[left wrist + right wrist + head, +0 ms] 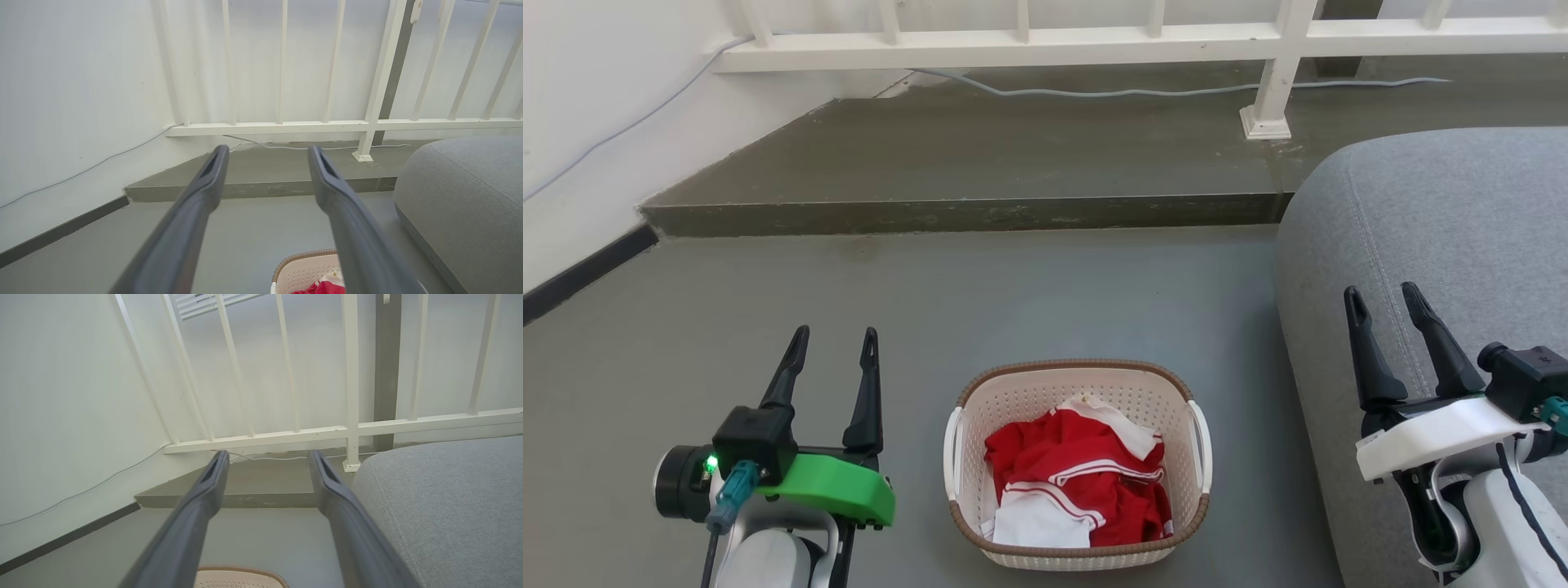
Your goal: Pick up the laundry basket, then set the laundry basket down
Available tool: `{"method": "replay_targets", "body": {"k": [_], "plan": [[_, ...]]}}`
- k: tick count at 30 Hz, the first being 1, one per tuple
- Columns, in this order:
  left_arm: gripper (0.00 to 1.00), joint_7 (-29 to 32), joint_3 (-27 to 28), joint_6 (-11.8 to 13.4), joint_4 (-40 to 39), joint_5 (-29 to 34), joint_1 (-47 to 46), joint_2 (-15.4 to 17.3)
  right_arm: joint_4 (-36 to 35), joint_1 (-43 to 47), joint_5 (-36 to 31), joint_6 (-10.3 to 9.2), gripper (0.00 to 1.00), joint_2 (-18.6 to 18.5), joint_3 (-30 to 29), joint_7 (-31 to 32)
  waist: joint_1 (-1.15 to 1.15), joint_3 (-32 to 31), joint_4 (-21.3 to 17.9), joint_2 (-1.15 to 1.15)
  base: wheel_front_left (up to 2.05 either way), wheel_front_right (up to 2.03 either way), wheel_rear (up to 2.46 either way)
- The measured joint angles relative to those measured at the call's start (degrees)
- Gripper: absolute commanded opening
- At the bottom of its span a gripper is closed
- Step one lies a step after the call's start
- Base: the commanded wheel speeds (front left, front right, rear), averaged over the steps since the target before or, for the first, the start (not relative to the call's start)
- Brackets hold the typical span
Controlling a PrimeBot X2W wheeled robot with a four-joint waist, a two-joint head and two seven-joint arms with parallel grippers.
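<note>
At lower centre of the head view, the laundry basket sits on the floor between the left gripper and right gripper, touching neither. Both grippers are spread wide and empty.

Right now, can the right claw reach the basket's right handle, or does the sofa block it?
Probably yes: the right claw is open near the grey sofa, and bare floor separates the sofa from the laundry basket's right handle.

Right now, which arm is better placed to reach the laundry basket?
Probably left: the left pincer is open over floor beside the laundry basket; the right pincer is farther off, over the sofa.
</note>
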Motion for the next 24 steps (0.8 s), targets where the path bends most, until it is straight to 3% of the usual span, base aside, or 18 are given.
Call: {"method": "replay_targets", "body": {"k": [24], "plan": [[1.0,0.0,1.3,-0.1,-0.3,0.0,0.0,0.0,1.6,0.0,-1.4,0.11,1.0,1.5,-2.4,0.0,0.0,0.1,-0.4,0.0,0.0,0.0,0.0]]}}
